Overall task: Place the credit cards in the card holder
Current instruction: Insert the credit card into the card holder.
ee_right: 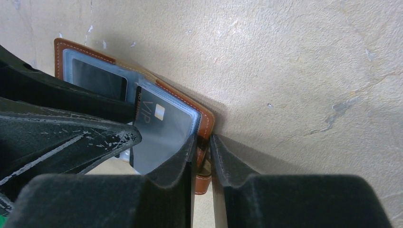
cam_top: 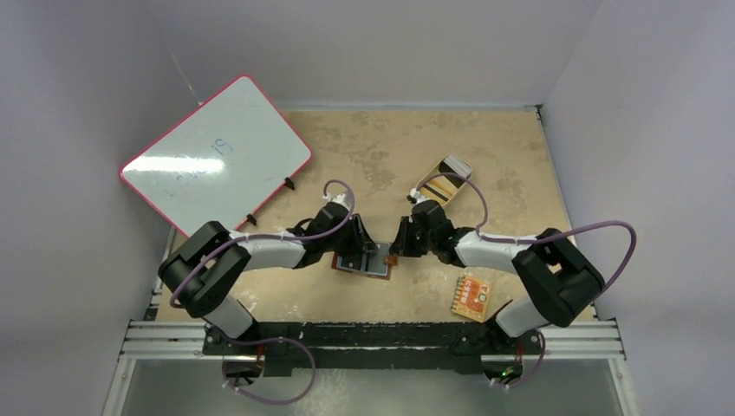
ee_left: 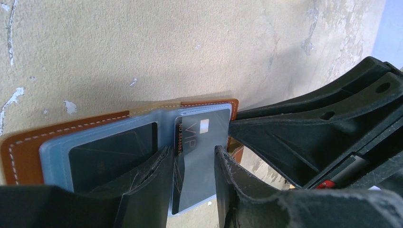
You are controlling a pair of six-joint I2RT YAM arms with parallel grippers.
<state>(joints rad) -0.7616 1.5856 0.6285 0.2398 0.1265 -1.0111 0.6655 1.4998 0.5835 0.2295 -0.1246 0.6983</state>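
The card holder (cam_top: pixel 374 270) lies open at the table's near middle, brown leather (ee_left: pixel 28 142) with bluish clear pockets. One black credit card (ee_left: pixel 114 152) sits in the left pocket. A second credit card, marked VIP with a pale patch (ee_left: pixel 197 133), lies under a clear sleeve and sticks out slightly towards the middle fold; it also shows in the right wrist view (ee_right: pixel 159 126). My left gripper (ee_left: pixel 192 149) stands over this card with its jaws apart and pinches nothing. My right gripper (ee_right: pixel 203 138) is shut on the card holder's right edge by the snap tab (ee_right: pixel 202 183).
A pink-rimmed whiteboard (cam_top: pixel 217 156) lies at the back left. An orange-red patterned notebook (cam_top: pixel 471 297) lies at the near right. A tan and brown striped object (cam_top: pixel 446 180) sits behind the right gripper (cam_top: pixel 400 247). Grey walls enclose the table.
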